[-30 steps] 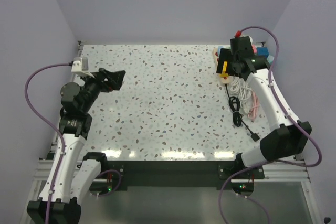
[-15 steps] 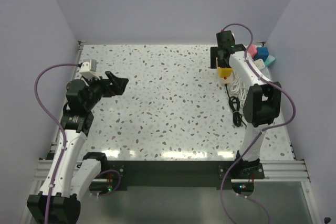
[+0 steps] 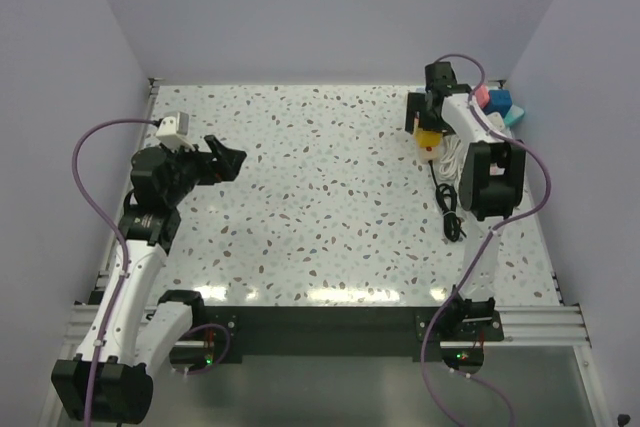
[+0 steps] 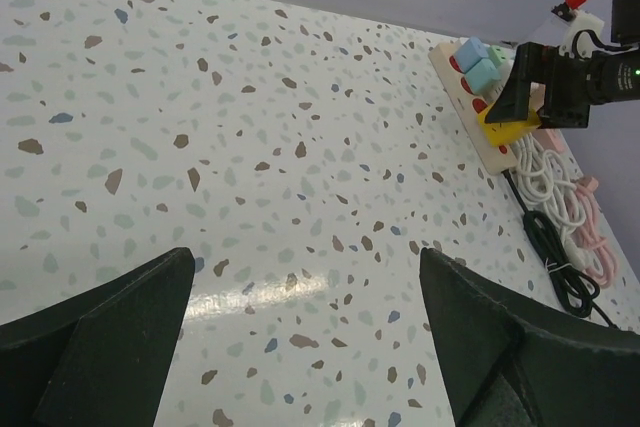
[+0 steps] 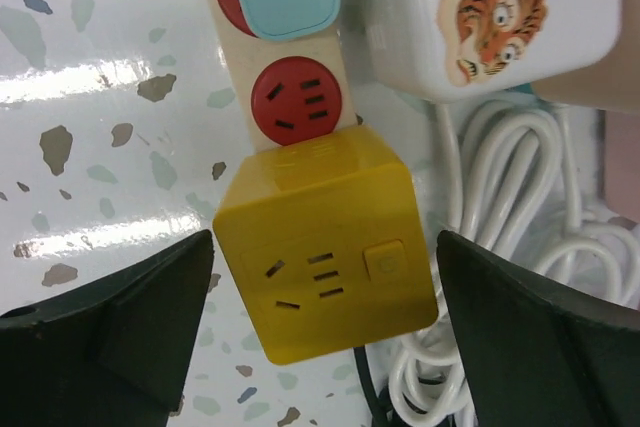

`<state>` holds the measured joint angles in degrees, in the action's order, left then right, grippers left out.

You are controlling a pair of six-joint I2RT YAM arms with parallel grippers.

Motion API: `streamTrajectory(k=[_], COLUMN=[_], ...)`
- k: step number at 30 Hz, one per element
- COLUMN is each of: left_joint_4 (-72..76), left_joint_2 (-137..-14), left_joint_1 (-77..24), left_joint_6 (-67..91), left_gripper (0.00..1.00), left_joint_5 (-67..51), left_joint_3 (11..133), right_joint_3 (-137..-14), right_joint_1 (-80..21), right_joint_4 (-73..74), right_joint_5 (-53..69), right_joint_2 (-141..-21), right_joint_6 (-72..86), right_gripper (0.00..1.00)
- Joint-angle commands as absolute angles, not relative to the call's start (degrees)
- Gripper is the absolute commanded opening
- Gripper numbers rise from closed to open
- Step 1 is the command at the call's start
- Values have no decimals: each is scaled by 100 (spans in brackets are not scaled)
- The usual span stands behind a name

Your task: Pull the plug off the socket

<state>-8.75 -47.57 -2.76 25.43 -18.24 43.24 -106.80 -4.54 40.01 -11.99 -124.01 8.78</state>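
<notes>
1. We see the yellow plug (image 5: 325,242) seated on the end of the strip (image 5: 290,97), at the far right of the tabletop (image 3: 320,177).
2. Our right fingers (image 5: 110,337) are spread, straddling it from above.
3. Our left fingers (image 4: 90,327), also spread, hang well apart.

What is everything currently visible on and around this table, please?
Table: one, speckled terrazzo, under everything.
Power strip: one, cream with red sockets, far right.
Yellow plug: one, yellow, strip's near end.
Cube plugs: five, pink, blue, teal, on and by strip's far end.
Tiger adapter: one, white, beside strip.
Cables: three, white, black, pink, coiled near strip.
Left claw: one, black, open above table's left.
Right claw: one, black, open astride yellow plug.
</notes>
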Motion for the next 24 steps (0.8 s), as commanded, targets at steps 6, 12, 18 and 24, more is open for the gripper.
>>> streamTrajectory(k=[6,12,18,24], left_joint_4=[-765,-765,-809,-932], left_joint_2=[-4843,-4781,-4781,-4702], left_joint_1=[-316,-316,-316,-316], left_joint_6=[2400,2399,2426,2434], left_gripper=[100,100,100,100], left_joint_5=[-1854,-1820,-1776,-1775], left_joint_3=[4316,4228,4043,3938], right_joint_3=[-10952,-10486,-9915,-9212], right_joint_1=[-501,-781,-1983,-3205], right_joint_4=[4025,3955,3788,3349], right_joint_5=[-835,-466,-501,-229], right_joint_2=[-12525,-12077,-11602,-11101], right_joint_6=[993,984,826,923], right_gripper=[55,9,0,0])
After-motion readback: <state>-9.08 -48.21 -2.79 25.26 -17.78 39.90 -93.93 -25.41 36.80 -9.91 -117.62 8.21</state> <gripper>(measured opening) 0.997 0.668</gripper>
